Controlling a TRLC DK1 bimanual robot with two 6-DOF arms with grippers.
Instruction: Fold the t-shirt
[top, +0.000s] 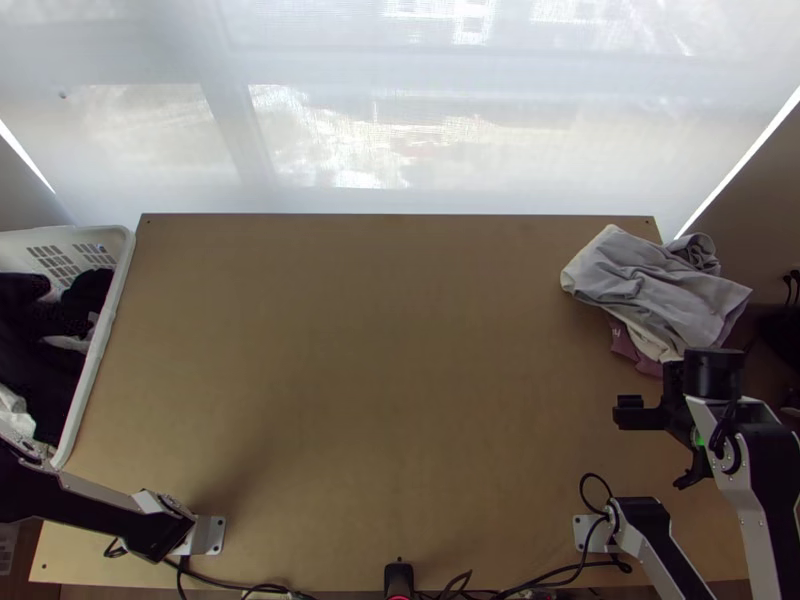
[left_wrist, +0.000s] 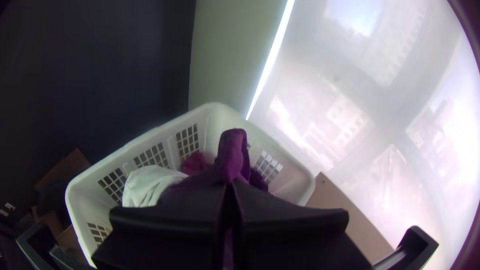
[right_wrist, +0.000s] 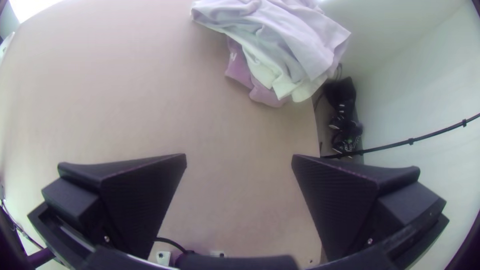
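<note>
In the left wrist view, a dark purple cloth (left_wrist: 232, 155) stands up bunched from the basket's contents. My left gripper (left_wrist: 230, 187) is shut on it, with a strip of purple between the fingers. Whether this cloth is a t-shirt I cannot tell. Over the table's right side, my right gripper (top: 658, 445) stands open and holds nothing, just nearer than a clothes pile. The right wrist view has the same gripper (right_wrist: 239, 160) wide apart over bare table. That pile has a grey cloth (top: 650, 285) loosely folded on top, with white and mauve cloth under it.
A white basket (top: 105, 325) at the table's left edge holds dark and white clothes. The brown tabletop (top: 370, 350) lies bare between basket and pile. Cables (top: 560, 578) run along the near edge. A translucent screen (top: 400, 140) hangs beyond the far edge.
</note>
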